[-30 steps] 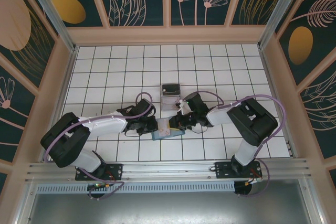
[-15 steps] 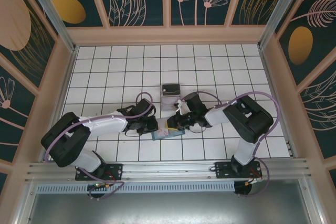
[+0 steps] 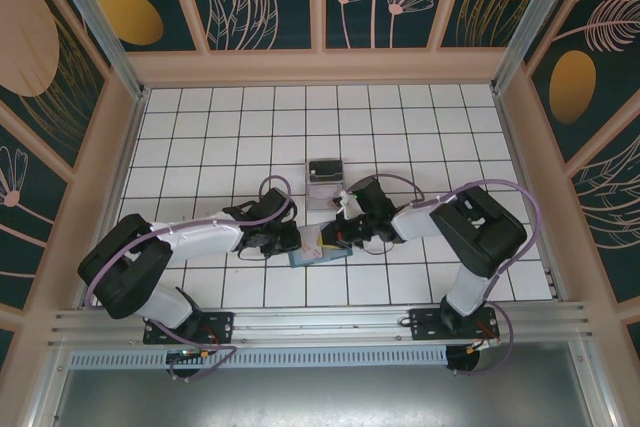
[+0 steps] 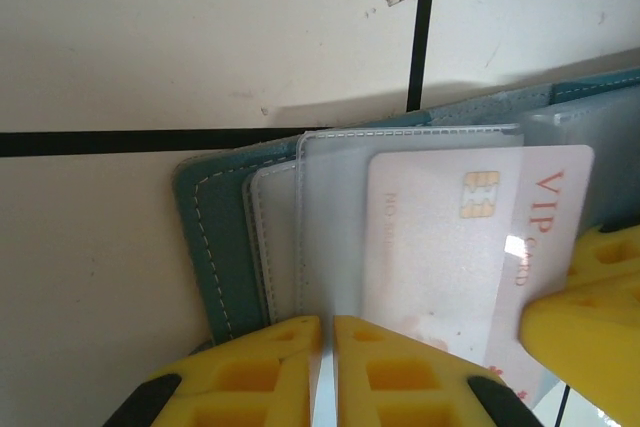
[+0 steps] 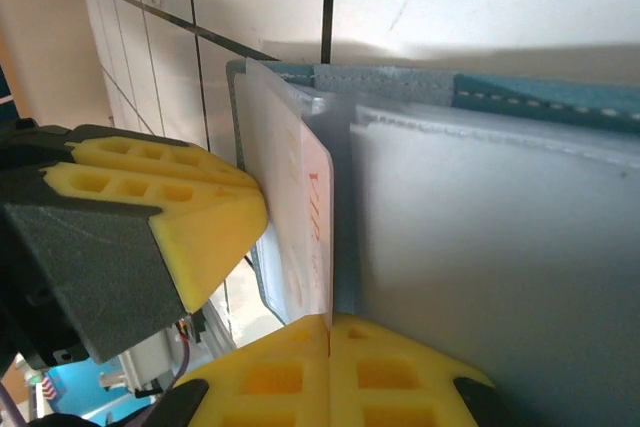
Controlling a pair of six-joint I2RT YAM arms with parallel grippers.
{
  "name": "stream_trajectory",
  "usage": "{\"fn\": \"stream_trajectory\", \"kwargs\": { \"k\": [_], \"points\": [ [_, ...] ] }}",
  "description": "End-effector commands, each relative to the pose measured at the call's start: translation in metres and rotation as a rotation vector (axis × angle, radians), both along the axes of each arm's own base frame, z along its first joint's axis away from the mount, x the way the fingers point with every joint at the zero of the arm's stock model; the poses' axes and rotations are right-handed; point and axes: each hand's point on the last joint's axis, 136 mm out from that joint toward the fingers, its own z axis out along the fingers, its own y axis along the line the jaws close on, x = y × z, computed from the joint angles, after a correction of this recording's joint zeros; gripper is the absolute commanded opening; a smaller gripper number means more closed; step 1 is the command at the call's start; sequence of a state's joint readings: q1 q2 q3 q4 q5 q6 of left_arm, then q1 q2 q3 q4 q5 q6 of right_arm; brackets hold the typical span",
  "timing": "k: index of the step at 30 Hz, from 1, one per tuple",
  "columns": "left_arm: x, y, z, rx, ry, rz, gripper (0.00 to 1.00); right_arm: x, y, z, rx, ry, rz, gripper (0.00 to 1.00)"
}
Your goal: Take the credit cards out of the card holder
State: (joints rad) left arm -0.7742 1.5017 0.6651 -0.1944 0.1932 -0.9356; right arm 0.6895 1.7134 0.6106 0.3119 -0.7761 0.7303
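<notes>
Two arms, the left arm [image 3: 195, 239] and the right arm [image 3: 440, 215], reach inward across the white tiled table [image 3: 200, 137] and meet near its middle, toward the near edge. A clear plastic box [image 3: 323, 171] stands just beyond their wrists, apart from both. Between the two wrists the teal card holder [image 3: 325, 255] lies open and flat on the tiles, its stitched edge and its frosted inner sleeves [image 4: 330, 217] facing up.

The left gripper [image 4: 327, 332] sits at the left end of the holder, its yellow fingers pressed almost together and pinching the edge of one sleeve. A pale credit card [image 4: 450, 257], printed with a gold chip and red "VIP" lettering, lies partly under that sleeve with its lettered end sticking out past it. The right gripper [image 5: 329, 332] has its yellow fingers closed tight on the edge of this card, just beside the left gripper's fingertip.
</notes>
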Motion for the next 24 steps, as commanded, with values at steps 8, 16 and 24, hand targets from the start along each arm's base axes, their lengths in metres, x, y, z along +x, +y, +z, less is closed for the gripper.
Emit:
{"fn": "stream_trajectory", "kwargs": {
  "k": [8, 16, 24],
  "points": [
    [-0.006, 0.018, -0.011, 0.102, 0.032, -0.008, 0.14, 0.005, -0.036, 0.004, -0.164, -0.047, -0.039, 0.0],
    [-0.001, 0.013, -0.004, 0.092, 0.014, -0.019, 0.15, 0.019, -0.047, 0.033, -0.198, -0.123, -0.072, 0.0],
    [0.015, 0.006, 0.024, 0.076, -0.056, -0.021, 0.15, 0.045, -0.055, 0.079, -0.222, -0.267, -0.097, 0.0]
  ]
}}
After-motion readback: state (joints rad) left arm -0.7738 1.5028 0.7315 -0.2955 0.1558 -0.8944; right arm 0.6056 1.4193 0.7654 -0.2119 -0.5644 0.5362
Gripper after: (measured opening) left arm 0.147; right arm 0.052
